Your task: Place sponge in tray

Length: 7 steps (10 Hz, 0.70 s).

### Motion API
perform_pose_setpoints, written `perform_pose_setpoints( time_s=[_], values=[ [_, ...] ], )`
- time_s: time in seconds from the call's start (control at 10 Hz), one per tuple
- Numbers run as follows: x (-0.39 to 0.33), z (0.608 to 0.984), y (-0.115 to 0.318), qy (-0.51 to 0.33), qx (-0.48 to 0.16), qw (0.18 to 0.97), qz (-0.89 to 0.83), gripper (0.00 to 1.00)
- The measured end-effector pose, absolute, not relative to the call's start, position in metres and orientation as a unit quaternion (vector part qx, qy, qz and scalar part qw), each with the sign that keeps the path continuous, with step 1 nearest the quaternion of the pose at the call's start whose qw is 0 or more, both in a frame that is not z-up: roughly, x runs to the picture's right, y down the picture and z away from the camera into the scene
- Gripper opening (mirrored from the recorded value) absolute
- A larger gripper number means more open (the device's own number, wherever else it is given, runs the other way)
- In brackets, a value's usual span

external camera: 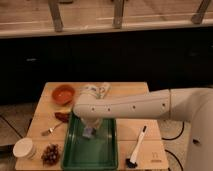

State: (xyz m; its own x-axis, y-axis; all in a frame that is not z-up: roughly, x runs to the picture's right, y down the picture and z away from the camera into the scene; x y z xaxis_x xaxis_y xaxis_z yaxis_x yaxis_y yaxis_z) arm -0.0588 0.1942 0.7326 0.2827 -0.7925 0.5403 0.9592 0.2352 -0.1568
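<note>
The green tray lies on the wooden table, at the front middle. The small grey-blue sponge is over the tray's far middle part, held in my gripper. I cannot tell whether the sponge rests on the tray floor or hangs above it. My white arm reaches in from the right and the gripper points down over the tray's far end.
An orange bowl and a white packet sit at the back. A red item, a fork, a white cup and dark grapes lie left of the tray. A white-handled black brush lies to its right.
</note>
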Motion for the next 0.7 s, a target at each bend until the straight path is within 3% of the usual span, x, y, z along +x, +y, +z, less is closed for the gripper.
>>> perform_pose_setpoints(
  time_s=[0.4,0.7],
  values=[
    [-0.0591,0.7319,0.1993,-0.191,-0.235,0.75,-0.589,0.21],
    [-0.0601,0.7316,0.1998,-0.192,-0.234,0.749,-0.589,0.33]
  ],
)
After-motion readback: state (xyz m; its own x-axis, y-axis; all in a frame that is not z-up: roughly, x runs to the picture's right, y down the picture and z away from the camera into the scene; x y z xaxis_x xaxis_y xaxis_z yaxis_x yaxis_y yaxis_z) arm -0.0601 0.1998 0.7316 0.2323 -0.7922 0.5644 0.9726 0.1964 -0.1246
